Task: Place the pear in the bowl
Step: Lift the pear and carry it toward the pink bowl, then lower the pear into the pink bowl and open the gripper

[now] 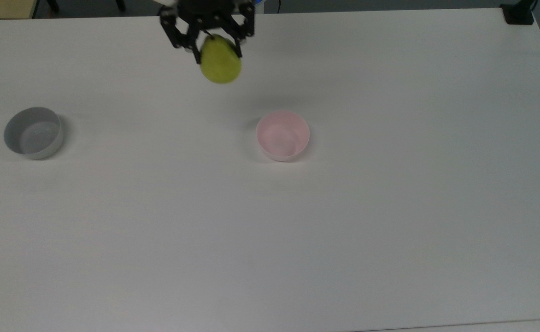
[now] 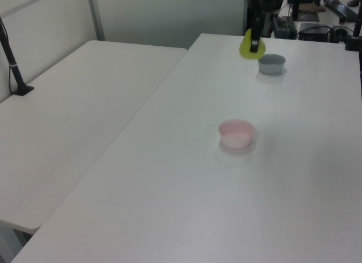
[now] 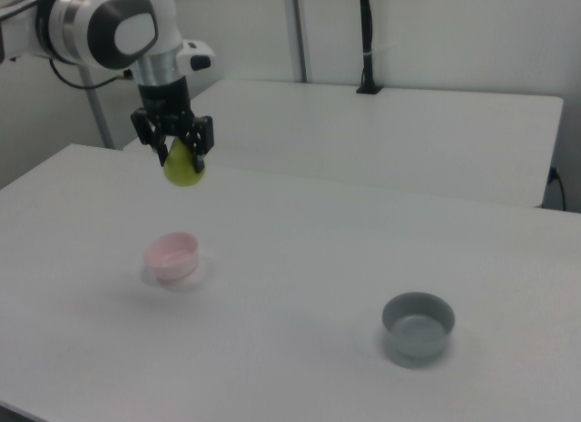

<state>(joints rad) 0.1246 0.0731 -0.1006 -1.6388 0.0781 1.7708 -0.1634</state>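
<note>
- The grey bowl point(image 3: 418, 322) is seen nearest in the right view, standing on the white tabletop point(image 3: 300, 259); no writing can be read.
- The pink bowl point(image 3: 172, 256) is set further back.
- Beyond, the pear point(image 3: 183, 168) is held above the tabletop, clamped in the downward-pointing claw point(image 3: 175, 143).

A broad matte white worktop point(image 1: 343, 240) fills the room's middle — a second white rectangular table point(image 2: 73, 116) abuts it at nine o'clock in the left view. Pale plain walls point(image 3: 436, 32) stand behind, with a black upright pole point(image 3: 366, 41) clamped at twelve o'clock in the right view.
</note>
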